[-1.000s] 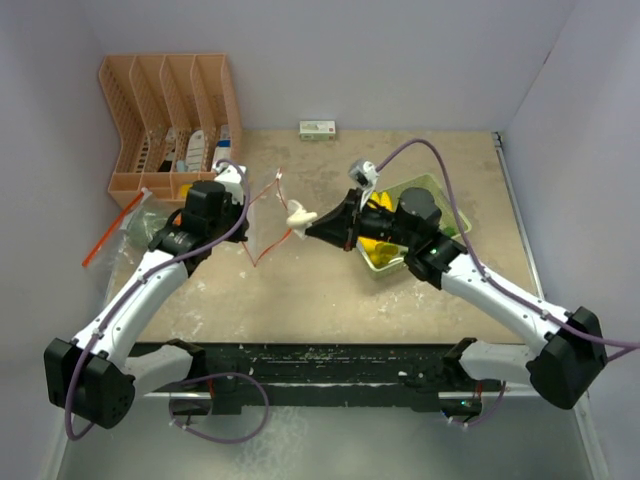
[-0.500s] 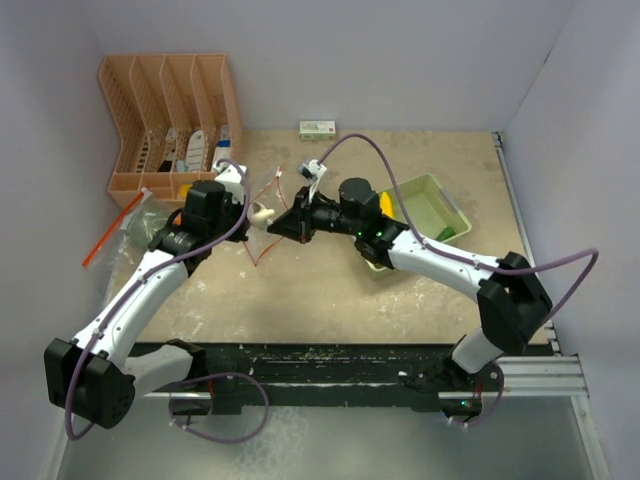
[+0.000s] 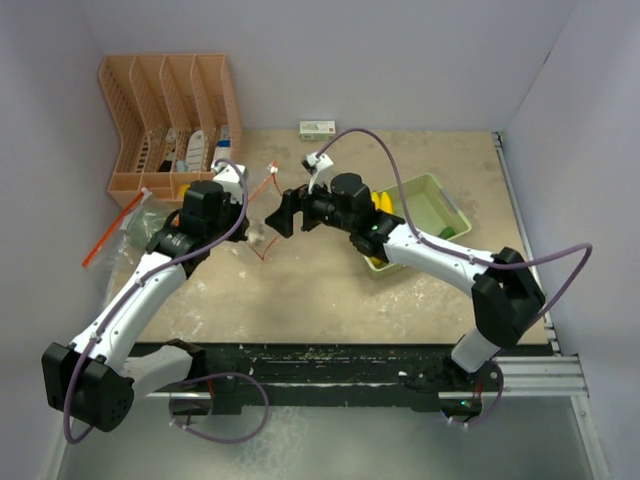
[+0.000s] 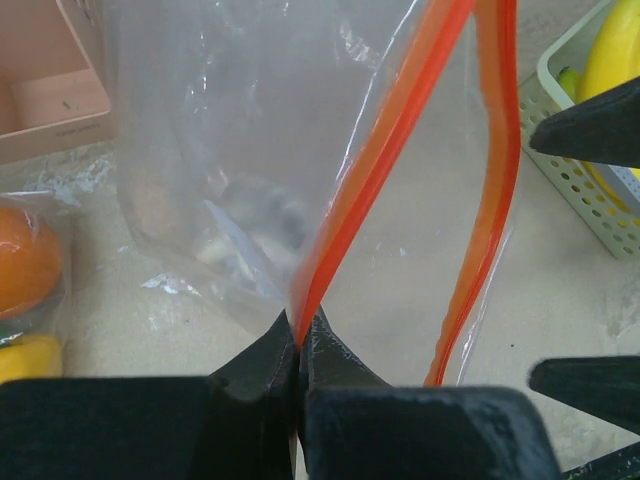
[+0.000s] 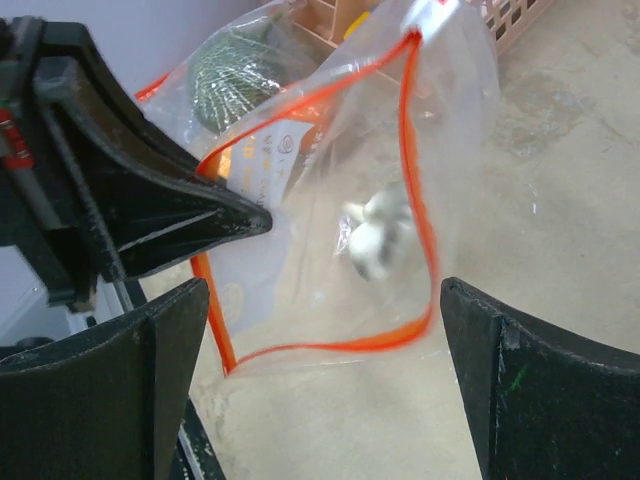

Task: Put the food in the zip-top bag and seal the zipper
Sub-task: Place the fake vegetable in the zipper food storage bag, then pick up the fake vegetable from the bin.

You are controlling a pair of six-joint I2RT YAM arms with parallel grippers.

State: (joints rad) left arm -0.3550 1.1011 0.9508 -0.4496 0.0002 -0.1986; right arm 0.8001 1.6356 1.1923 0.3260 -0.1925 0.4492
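Note:
My left gripper [image 4: 297, 345] is shut on one orange zipper strip [image 4: 375, 160] of the clear zip-top bag [image 3: 258, 222] and holds its mouth open. Just in front of that mouth, my right gripper [image 5: 322, 330] stands open and empty, also seen from above [image 3: 284, 212]. A small white bulb [image 5: 378, 235], blurred, is inside the bag past the zipper loop [image 5: 415, 150]. More food, yellow bananas [image 3: 379, 205] and a green piece [image 3: 446, 234], lies in the pale green tray [image 3: 432, 188] behind the right arm.
An orange divider rack [image 3: 170, 110] stands at the back left, a small box [image 3: 318, 129] by the back wall. A second plastic bag [image 3: 125, 230] at the left holds an orange [image 4: 25, 260], a yellow piece [image 4: 25, 358] and a green ball [image 5: 235, 75].
My right gripper carried the white bulb leftward from near the tray to the bag mouth and opened. The bulb has left the fingers and is now inside the bag. The left arm held still.

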